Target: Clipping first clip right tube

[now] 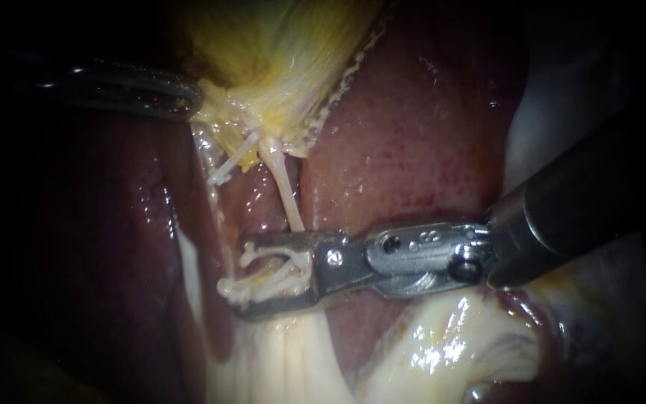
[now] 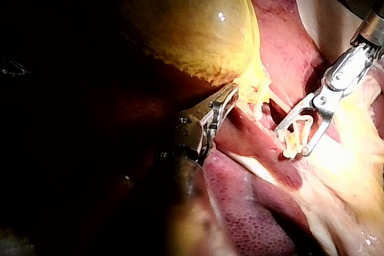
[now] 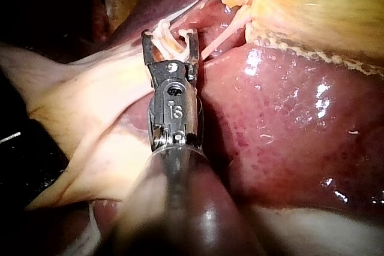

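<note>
Your left instrument [image 1: 188,99] comes in high on the left, its jaws clamped together on the pale edge of the gallbladder [image 1: 278,45] at its neck. From that neck one thin tube runs down over the liver [image 1: 413,150]. The short whitish piece on the left is a closed clip. The right tube [image 1: 284,191] runs straight towards your other tool.

Your right instrument [image 1: 248,277] reaches in low from the right, shaft dark, metal wrist lying across the liver. Its jaws stand wide apart with a white clip [image 1: 267,280] seated between them, touching both. The right tube meets the outer edge of the upper jaw, close to the hinge, and is lost behind the metal there. You cannot tell from the endoscope whether it lies inside the clip. From the right wrist camera the tube runs up against the side of one jaw, beside the clip rather than plainly within it. Pale tissue [image 1: 428,352] lies under the jaws and wrist.
</note>
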Robot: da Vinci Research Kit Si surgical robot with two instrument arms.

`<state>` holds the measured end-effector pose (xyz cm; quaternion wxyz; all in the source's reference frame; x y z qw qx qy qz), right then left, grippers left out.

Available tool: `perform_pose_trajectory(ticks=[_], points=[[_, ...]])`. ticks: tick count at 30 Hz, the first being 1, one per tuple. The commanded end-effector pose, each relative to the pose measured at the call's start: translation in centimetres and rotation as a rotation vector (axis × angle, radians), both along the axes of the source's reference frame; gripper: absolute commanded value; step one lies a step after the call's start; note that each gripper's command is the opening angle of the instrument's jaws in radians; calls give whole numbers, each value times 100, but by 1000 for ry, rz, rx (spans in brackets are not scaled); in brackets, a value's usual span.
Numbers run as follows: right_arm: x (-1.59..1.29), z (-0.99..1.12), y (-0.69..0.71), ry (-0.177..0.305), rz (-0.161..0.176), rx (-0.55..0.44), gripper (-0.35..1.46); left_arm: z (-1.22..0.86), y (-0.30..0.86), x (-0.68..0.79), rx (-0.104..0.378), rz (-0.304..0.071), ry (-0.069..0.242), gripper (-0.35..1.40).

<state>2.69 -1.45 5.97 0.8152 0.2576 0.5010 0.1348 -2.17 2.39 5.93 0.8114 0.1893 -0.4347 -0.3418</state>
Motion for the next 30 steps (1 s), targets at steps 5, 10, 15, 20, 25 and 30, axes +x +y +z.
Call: perform_pose_trajectory(ticks=[5,10,15,20,25,30], points=[[-4,-13,0,15,7,17,49,1,0,1,0,1,-1,-35],[-17,-36,0,34,13,45,49,3,1,4,5,1,-2,-35],[-43,-59,6,36,9,72,49,3,1,7,15,-4,-3,-35],[-72,-66,19,35,6,104,45,3,1,8,20,-6,-3,-35],[-84,-48,28,22,20,125,45,3,1,8,20,-5,-3,-35],[-89,-19,34,13,26,140,45,3,1,9,20,-5,-4,-35]])
